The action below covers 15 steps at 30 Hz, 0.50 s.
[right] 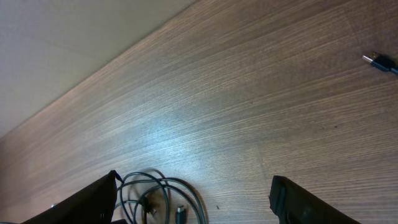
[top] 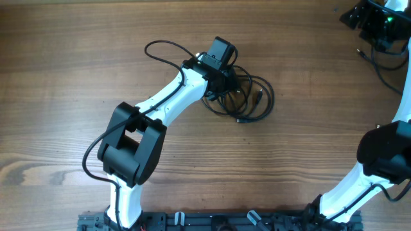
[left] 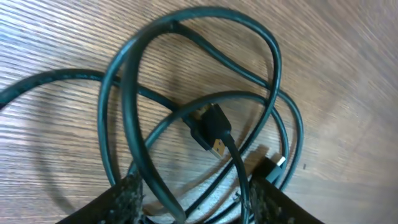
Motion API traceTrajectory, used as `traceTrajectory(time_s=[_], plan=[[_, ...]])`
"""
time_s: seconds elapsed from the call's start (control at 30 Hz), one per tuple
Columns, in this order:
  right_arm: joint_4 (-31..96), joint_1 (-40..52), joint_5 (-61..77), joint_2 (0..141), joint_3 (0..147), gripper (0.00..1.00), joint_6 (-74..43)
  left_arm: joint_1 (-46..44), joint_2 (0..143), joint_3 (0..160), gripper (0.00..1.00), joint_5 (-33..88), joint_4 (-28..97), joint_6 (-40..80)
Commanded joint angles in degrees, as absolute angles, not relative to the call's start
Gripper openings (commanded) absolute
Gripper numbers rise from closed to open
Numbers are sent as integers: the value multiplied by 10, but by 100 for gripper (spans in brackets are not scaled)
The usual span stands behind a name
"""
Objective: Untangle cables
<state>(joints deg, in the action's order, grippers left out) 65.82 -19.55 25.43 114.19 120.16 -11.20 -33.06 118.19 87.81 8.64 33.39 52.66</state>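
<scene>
Left gripper (left: 196, 186) jaws wide, straddling several loose strands of the cables (left: 214, 127). Bundle sits near the middle of the table (top: 64, 96), slightly toward the far edge. Right gripper (right: 194, 180) jaws wide, holding nothing, over the far right corner.

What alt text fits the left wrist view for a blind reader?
Thin black cables lie in overlapping loops on the brown wooden table, a gold-tipped plug at their centre; the open left gripper's dark fingertips flank the lowest loops.

Brown wood-grain table (top: 308, 128)
</scene>
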Motion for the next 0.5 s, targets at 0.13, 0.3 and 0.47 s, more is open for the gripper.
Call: traceTrajectory(time_s=[0.13,0.3,0.47], plan=[[664,-191,248,1141,1203,80,-101,-332,1217,880,42,33,325,532],[674,-191,249,1141,1203,80,-95,-327,1214,881,4,-21,310,527],[685,-188,258,1141,1203,80,-86,-311,1146,882,4,-20,317,418]])
